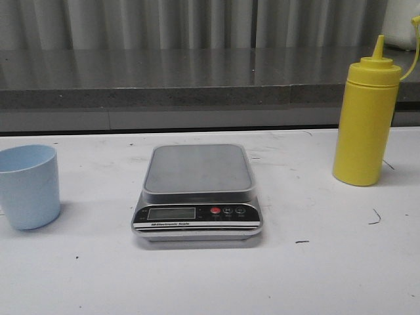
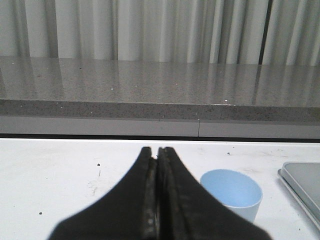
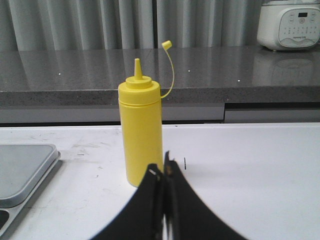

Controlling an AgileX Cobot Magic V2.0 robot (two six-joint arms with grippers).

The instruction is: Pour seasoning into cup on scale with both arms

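Observation:
The scale (image 1: 198,191) sits in the middle of the white table, its steel platform bare; its corner shows in the left wrist view (image 2: 302,185) and the right wrist view (image 3: 22,172). The pale blue cup (image 1: 27,186) stands upright at the left edge, also in the left wrist view (image 2: 232,192). The yellow seasoning bottle (image 1: 365,125) stands upright at the right with its tethered cap off the nozzle, also in the right wrist view (image 3: 141,132). My left gripper (image 2: 156,152) is shut and empty, short of the cup. My right gripper (image 3: 164,167) is shut and empty, short of the bottle.
A grey stone counter ledge (image 1: 197,79) runs along the back behind the table, with curtains above it. A white kitchen appliance (image 3: 290,24) stands on that ledge at the far right. The table (image 1: 315,275) is white with small dark marks.

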